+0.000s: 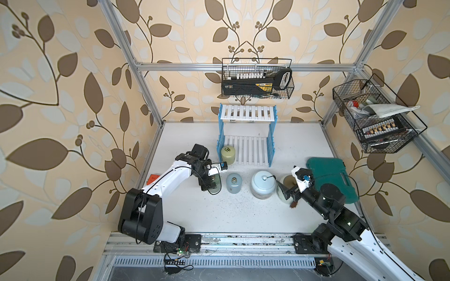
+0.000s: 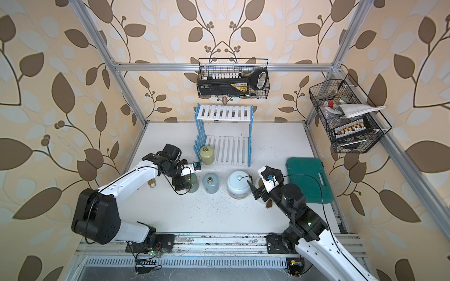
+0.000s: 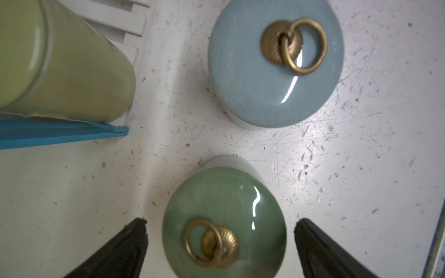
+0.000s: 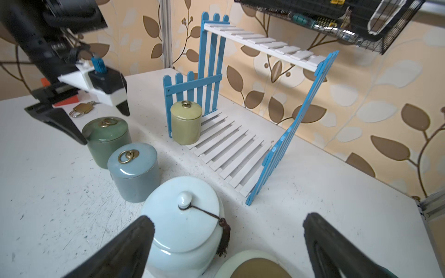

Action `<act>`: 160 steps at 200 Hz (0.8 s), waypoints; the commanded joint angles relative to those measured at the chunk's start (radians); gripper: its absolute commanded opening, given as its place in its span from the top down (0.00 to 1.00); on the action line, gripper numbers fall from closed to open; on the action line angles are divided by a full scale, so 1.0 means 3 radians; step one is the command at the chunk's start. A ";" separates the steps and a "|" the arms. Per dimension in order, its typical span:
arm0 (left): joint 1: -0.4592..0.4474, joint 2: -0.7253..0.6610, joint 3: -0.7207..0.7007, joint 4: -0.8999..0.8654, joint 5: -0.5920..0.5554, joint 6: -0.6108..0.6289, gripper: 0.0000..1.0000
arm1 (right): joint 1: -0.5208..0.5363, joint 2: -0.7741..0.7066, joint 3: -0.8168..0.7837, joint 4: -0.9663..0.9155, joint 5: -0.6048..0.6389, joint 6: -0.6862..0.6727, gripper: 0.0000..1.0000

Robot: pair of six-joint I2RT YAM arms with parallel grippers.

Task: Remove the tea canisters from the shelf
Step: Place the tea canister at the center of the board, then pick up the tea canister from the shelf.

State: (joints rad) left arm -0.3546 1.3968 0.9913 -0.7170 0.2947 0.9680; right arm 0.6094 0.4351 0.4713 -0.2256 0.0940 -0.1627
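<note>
In both top views the left gripper [image 1: 210, 186] hangs over the green canister [image 1: 217, 188] on the table [image 1: 219, 214] with its jaws apart. The right gripper [image 1: 287, 192], jaws equally wide, hovers over the cream jar [image 1: 287, 179]. Only the yellow-green canister [image 1: 228, 154] stands on the shelf [image 1: 246, 148], on the lower tier at the front corner nearest the left arm, just beside the blue fence side. The left wrist view shows the fingers [image 3: 125, 245] flanking the green lid with clear gaps and holding nothing. The step in hand therefore looks like leaving this canister and going for the yellow-green one. To do that well, I would rise straight up first to spare the brass ring, then come in from the shelf's open front, clear of the fence, and grip the body below the lid. The right wrist view shows the right jaws empty above the cream jar and the pale-blue jar [image 4: 185, 221]. Counted, there are five canisters, four in a row on the table and one on the shelf; three are small and two are large. There is one shelf of two tiers, and there are two grippers, both empty.
</note>
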 commanded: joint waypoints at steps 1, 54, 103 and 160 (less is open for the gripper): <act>-0.0015 -0.0274 0.0114 -0.0178 0.0119 -0.0107 0.01 | 0.0015 0.0148 0.0196 -0.0093 -0.0259 -0.0066 0.01; -0.0015 -0.0543 0.0300 -0.0281 0.0231 -0.0632 0.01 | 0.0054 0.0713 0.0581 -0.0285 -0.0494 0.0006 0.01; 0.0008 -0.0725 0.0464 -0.0330 0.0308 -0.1195 0.01 | 0.0249 0.1226 0.0969 -0.0292 -0.0438 0.0123 0.01; 0.0306 -0.0936 0.0461 -0.0123 0.0430 -0.1827 0.01 | 0.0528 0.2107 0.1474 -0.0137 -0.0329 0.0118 0.01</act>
State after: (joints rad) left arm -0.2966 1.1587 1.1164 -0.7872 0.3790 0.5247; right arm 0.7383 0.9844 0.8574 -0.2947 -0.0193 -0.1383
